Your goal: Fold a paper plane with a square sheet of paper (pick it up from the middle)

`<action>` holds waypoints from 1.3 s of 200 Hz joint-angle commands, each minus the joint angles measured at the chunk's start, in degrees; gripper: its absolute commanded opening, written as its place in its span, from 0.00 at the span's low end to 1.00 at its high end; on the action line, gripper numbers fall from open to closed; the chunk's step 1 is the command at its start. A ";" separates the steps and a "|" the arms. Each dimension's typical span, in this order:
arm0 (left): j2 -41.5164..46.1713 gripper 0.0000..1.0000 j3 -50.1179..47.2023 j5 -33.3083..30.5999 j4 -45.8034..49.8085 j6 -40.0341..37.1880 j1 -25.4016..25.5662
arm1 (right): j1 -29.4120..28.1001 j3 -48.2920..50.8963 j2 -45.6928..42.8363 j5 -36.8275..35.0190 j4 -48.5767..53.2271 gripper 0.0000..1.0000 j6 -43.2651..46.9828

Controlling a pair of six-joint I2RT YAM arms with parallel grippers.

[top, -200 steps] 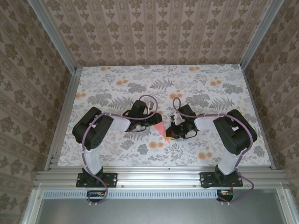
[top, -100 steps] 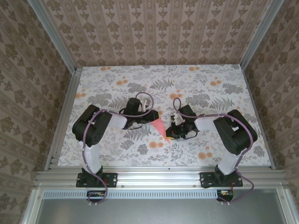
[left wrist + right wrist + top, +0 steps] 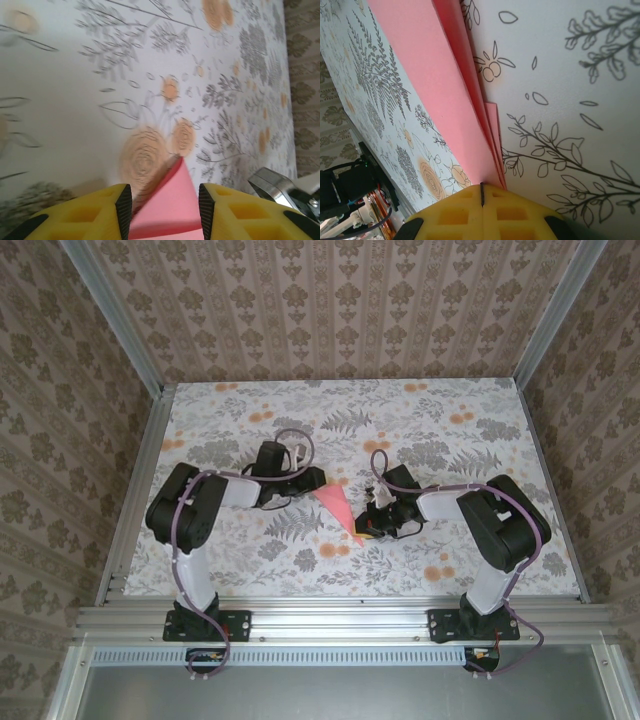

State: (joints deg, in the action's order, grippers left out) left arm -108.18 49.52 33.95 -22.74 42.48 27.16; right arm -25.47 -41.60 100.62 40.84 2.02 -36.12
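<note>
The pink-red square sheet is folded into a slim, pointed paper plane [image 3: 337, 506] at mid-table. It slants from its wide end at upper left to its narrow end at lower right. My right gripper [image 3: 365, 530] is shut on the narrow end, and the folded layers of the plane [image 3: 445, 95] run into the closed yellow fingertips [image 3: 481, 192]. My left gripper [image 3: 312, 483] is at the wide end with its jaws open. A pink corner of the plane [image 3: 172, 205] shows between the black pads [image 3: 123, 207] of the left gripper [image 3: 162, 210].
The floral tablecloth [image 3: 450, 420] covers the table, with orange flower prints scattered over it. Patterned walls and aluminium rails [image 3: 140, 500] close it in on three sides. Both arm bases stand at the near edge.
My left arm has drawn back to the left and its jaws have widened, so more of the plane's wide end shows. The right gripper has not moved.
</note>
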 commanded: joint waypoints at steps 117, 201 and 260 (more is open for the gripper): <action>21.86 0.58 -4.28 -27.03 19.19 12.01 19.75 | -0.46 -1.78 -8.24 -6.56 11.48 0.14 -1.01; 16.15 0.62 0.08 -28.82 22.70 15.36 23.01 | 2.36 -5.10 -17.30 -14.40 18.35 0.26 3.06; 15.35 0.59 -0.52 -29.06 23.45 17.20 23.02 | 2.32 -4.45 -12.35 -8.47 13.80 0.30 3.03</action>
State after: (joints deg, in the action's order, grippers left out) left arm -91.50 48.18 5.69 -1.34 58.33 49.84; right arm -23.18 -46.02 86.72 29.36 16.88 -33.98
